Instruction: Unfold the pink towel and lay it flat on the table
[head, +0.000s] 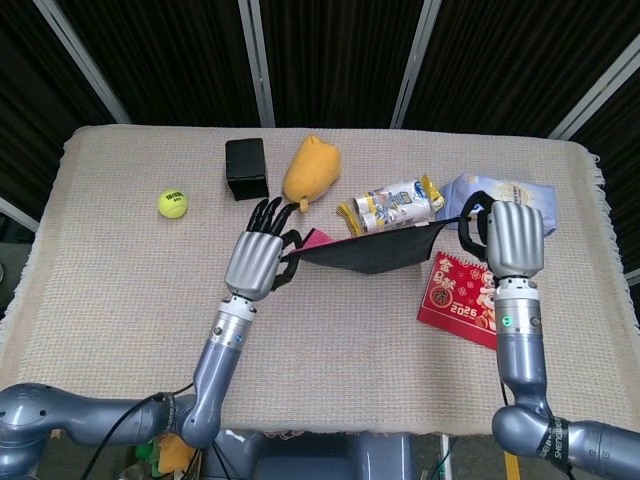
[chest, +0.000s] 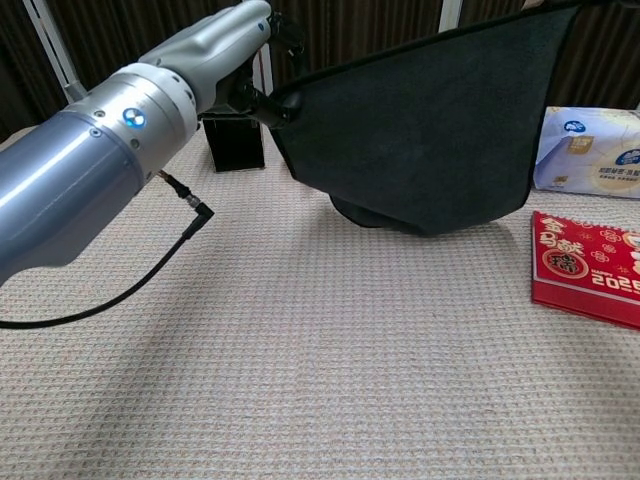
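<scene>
You are holding the dark cloth towel with pink underside (head: 375, 252) stretched above the beige woven counter (head: 120, 290), left hand (head: 258, 260) and right hand (head: 512, 238) each pinching a corner.

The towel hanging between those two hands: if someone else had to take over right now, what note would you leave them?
Left hand: grips one end of the towel.
Right hand: grips the opposite end.
Towel: stretched between both hands above the table, sagging in the middle. It looks dark with a pink edge showing near the left hand.
Done: picked up and mostly opened out.
Left: lower it onto the bare cloth in front, clear of the red booklet and snack packet, then release and smooth.
</scene>
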